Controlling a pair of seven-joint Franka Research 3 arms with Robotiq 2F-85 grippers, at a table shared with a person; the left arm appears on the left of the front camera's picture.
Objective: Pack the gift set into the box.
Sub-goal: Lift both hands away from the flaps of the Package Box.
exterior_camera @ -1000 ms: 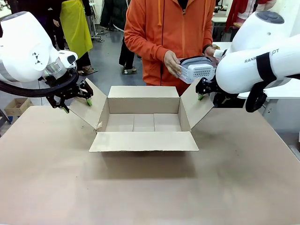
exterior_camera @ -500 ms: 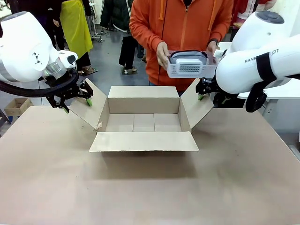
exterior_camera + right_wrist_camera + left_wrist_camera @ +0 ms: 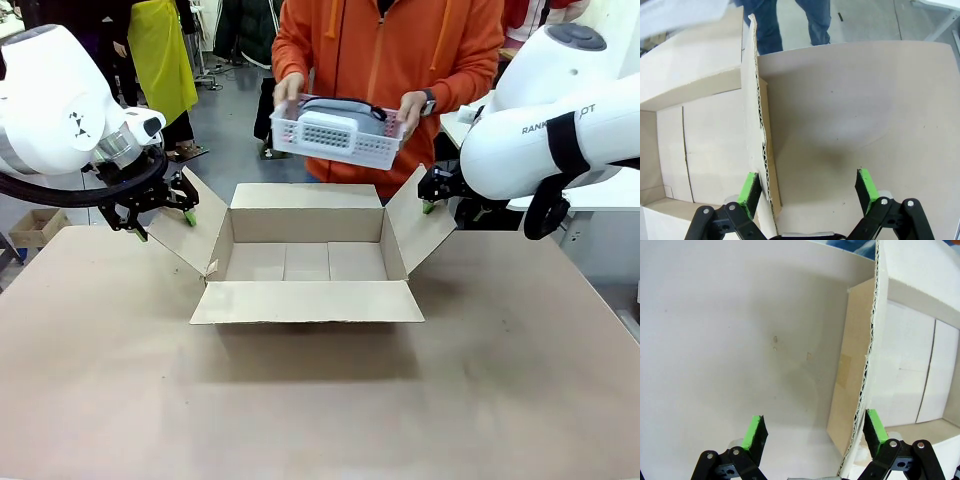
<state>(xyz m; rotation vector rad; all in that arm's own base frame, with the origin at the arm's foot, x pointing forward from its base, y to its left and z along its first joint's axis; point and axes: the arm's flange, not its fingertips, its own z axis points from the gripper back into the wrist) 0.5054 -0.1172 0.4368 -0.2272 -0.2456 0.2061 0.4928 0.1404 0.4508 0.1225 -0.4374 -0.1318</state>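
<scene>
A person in an orange hoodie holds the gift set (image 3: 345,145) in both hands, tilted, its right end lower, above the far edge of the box. It is a pale basket tray holding a grey pouch (image 3: 338,106) and a small white item (image 3: 325,122). The brown cardboard box (image 3: 305,300) stands open on the table, its inside bare. My left gripper (image 3: 165,226) is open astride the edge of the box's left flap (image 3: 867,365), which lies close to one pad. My right gripper (image 3: 432,196) is open astride the right flap (image 3: 760,125) in the same way.
The brown table (image 3: 300,410) stretches bare in front of the box. The box's front flap (image 3: 305,302) lies folded outward toward me. A white table (image 3: 590,195) stands behind my right arm. Other people stand on the floor at the back left.
The person has carried the basket tray from beside my right arm leftward and a little up, now holding it by both ends over the box. Both arms have stayed still.
</scene>
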